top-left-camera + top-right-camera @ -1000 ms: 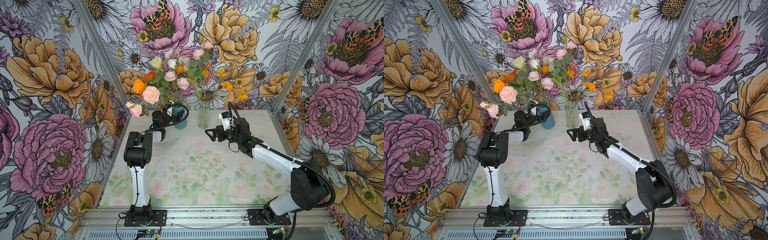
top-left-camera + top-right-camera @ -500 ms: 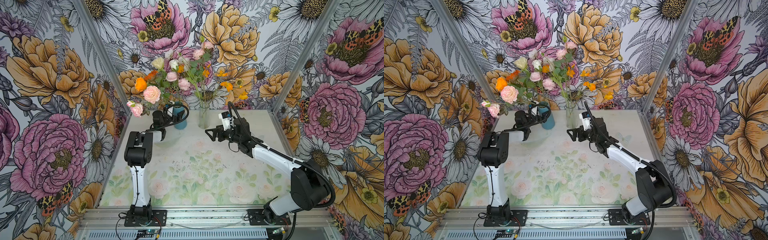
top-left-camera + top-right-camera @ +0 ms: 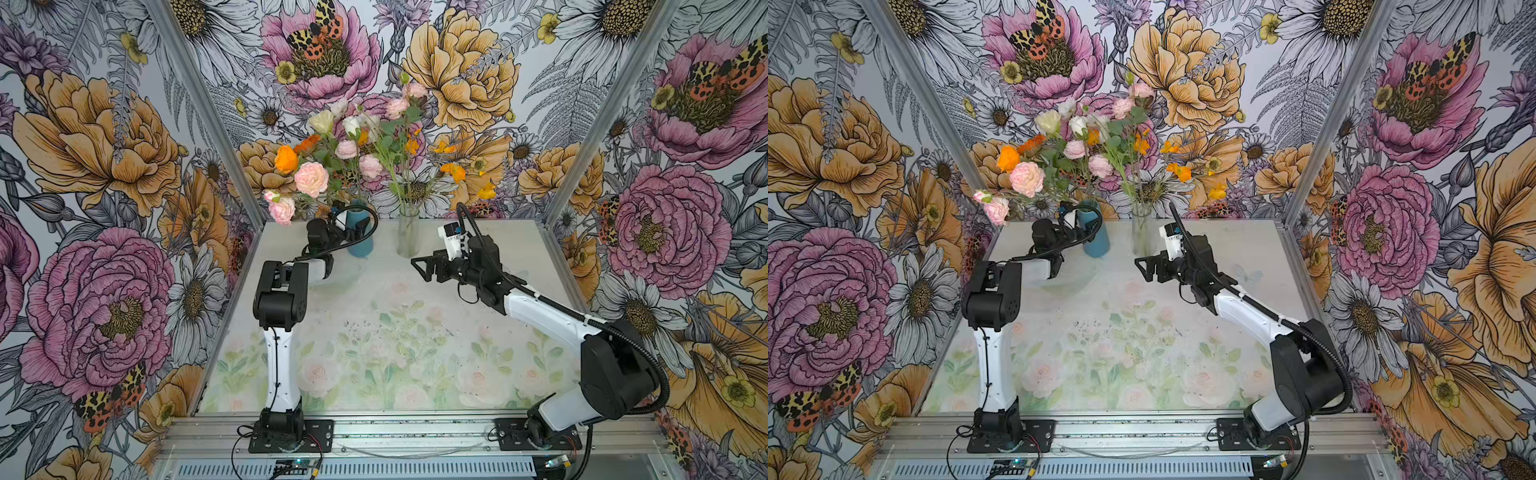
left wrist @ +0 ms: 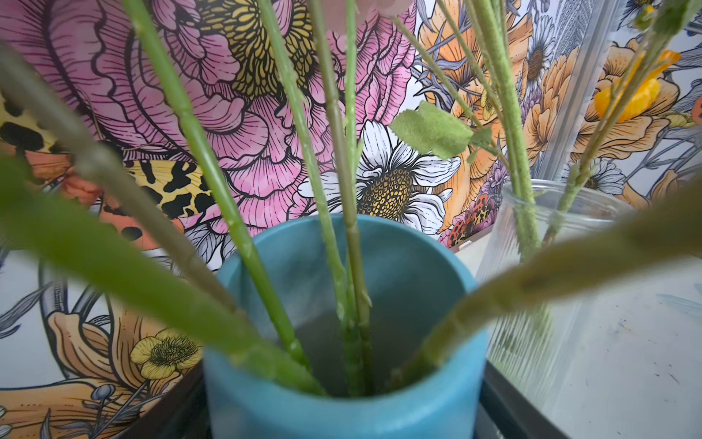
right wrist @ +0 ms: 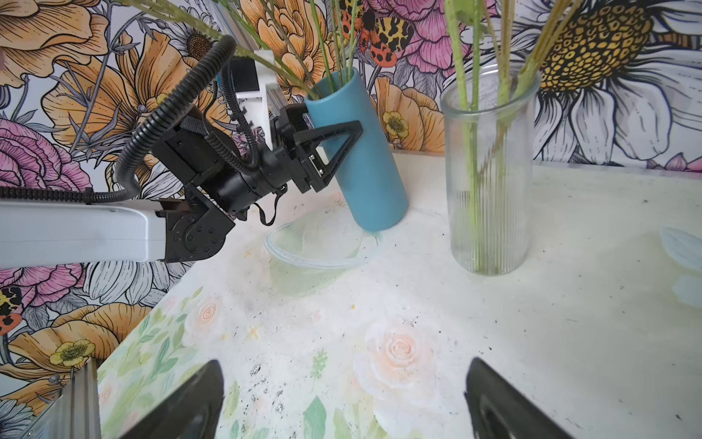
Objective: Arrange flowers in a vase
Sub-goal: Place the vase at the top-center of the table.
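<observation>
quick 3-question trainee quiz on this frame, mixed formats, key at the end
1. True or false: the right gripper is shut on a stem.
2. The left gripper has its jaws around: A) the glass vase, B) the blue vase, C) nothing.
3. Fill in: flowers stand in ___ vases.
Key: 1 false, it is open and empty. 2 B. 3 two, the blue vase and the glass vase.
</observation>
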Robot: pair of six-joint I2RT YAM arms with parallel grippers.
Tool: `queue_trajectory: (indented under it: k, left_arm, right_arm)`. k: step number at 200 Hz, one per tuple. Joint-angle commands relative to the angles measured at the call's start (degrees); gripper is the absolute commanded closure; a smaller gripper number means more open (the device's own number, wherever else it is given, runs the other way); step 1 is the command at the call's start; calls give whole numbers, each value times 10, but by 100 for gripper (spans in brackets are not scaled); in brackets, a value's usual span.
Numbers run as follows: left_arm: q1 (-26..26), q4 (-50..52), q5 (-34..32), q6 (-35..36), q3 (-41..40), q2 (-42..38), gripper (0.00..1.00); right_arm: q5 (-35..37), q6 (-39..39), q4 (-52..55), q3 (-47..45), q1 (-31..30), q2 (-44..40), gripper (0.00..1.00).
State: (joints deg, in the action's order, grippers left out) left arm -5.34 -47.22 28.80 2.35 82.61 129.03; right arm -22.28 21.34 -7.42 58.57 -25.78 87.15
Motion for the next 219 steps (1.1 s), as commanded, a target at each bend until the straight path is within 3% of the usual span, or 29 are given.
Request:
queue_trajectory:
  k: [1, 88, 155, 198, 219]
  left_arm:
    - [4, -85, -12, 6, 28, -2, 54]
    - [5, -85, -17, 7, 32, 1, 46]
    - [4, -132, -42, 3, -4, -9, 17]
    - [5, -130, -39, 0, -3, -7, 12]
    - [6, -130, -37, -1, 0, -5, 1]
  right_arm:
    - [11, -8, -19, 1, 5, 1, 1]
    - [11, -7, -26, -13, 7, -9, 1]
    - [5, -3, -34, -15, 9, -7, 0]
    - [2, -3, -36, -15, 11, -5, 1]
    - [3, -2, -37, -16, 10, -5, 1]
